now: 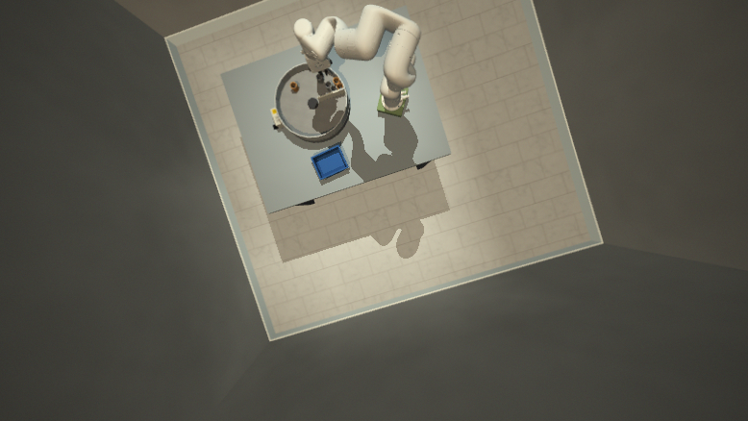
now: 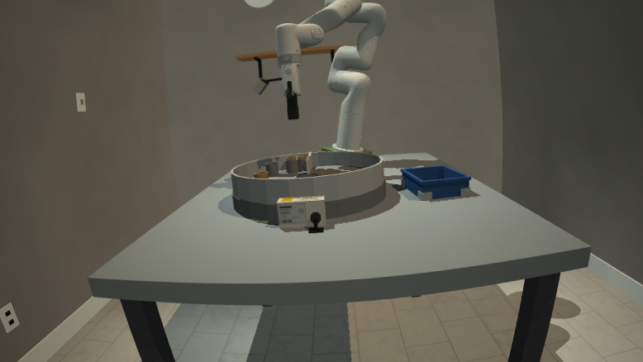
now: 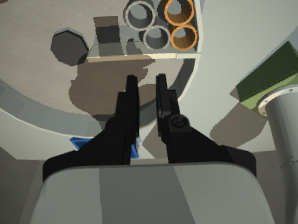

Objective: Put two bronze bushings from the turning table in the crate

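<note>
- Three bronze bushings show in the top view, all on the turning table (image 1: 282,111) (image 2: 251,186) (image 3: 30,111).
- Two of them, the near pair (image 1: 338,86) (image 3: 173,38), stand upright and close together at the end of the pale divider (image 1: 331,95) (image 2: 309,162) (image 3: 135,58) by the outer wall.
- The third, the lone bronze bushing (image 1: 293,86) (image 2: 260,174), sits well apart from that pair, on the other side of the ring.
- Grey bushings (image 1: 328,85) (image 3: 126,16) stand just beside the bronze pair; another grey bushing (image 1: 320,77) (image 2: 271,169) stands nearer the wall, below the arm.
- Fingers (image 2: 292,107): a narrow gap, nothing between them, pointing down above the turning table and touching nothing.
- Arm (image 1: 370,31) (image 2: 288,42): raised, reaching from its green base (image 1: 385,109) (image 2: 327,149) (image 3: 270,67).
- Crate (image 1: 329,161) (image 2: 438,189) (image 3: 82,144): blue, upright on the table (image 1: 251,104) (image 2: 341,256), near the turning table and apart from it.
- White box (image 1: 275,117) (image 2: 292,213): upright on the table, close outside the turning table's wall. Contact cannot be confirmed.
- Hub (image 1: 312,103) (image 3: 69,46): dark, at the turning table's centre.
</note>
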